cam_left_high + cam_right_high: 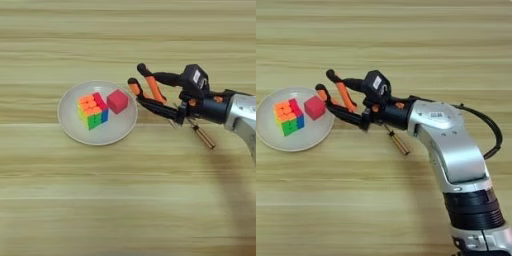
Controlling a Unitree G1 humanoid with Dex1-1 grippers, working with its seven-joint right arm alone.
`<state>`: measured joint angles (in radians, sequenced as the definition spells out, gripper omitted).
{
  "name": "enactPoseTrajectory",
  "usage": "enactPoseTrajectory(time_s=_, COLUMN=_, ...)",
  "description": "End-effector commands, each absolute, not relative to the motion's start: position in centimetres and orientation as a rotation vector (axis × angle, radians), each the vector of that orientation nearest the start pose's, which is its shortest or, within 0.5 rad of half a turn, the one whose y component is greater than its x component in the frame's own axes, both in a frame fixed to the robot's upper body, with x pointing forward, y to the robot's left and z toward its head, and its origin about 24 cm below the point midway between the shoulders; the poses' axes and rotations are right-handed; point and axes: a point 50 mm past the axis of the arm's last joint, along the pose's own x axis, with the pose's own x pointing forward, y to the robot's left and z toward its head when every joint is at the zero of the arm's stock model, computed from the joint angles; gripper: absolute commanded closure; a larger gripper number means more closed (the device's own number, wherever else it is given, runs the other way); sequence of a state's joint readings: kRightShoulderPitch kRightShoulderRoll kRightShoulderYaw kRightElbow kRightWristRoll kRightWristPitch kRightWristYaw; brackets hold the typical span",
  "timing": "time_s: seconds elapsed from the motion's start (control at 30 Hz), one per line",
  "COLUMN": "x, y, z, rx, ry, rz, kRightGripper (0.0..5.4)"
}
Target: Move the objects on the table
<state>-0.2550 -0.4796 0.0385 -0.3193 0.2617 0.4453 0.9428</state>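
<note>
**Gripper right of plate**

Gripper (150, 95) mid-frame, fingers part open and empty just right of the plate (70, 125). Puzzle cube (92, 111) and red cube (118, 101) sit on the plate. Screwdriver (200, 136) lies on the table (125, 200) under the wrist.

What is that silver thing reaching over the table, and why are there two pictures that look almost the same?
The silver thing is a robot's right arm. At its end is a gripper with two black fingers, which works like a hand. Both pictures come from two cameras on the robot's head, like two eyes looking down, so they show the same wooden table from slightly different spots. On the table is a round grey plate holding a multicoloured puzzle cube and a small red cube. The gripper's fingers are part open and empty, right beside the plate. A thin screwdriver with a brown handle lies under the arm.
</note>
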Motion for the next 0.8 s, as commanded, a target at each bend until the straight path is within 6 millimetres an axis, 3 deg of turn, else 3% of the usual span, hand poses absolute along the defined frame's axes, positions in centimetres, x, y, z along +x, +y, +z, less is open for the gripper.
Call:
enactPoseTrajectory(time_s=0.03, x=25.4, y=-14.1, z=16.1, rx=-0.351, ry=-0.062, rz=1.122, kRightGripper=2.07)
enactPoseTrajectory(time_s=0.37, x=24.0, y=-12.3, z=14.7, rx=-0.369, ry=0.001, rz=1.277, kRightGripper=2.07)
enactPoseTrajectory(time_s=0.8, x=24.2, y=-10.6, z=11.3, rx=-0.380, ry=0.137, rz=1.410, kRightGripper=2.08)
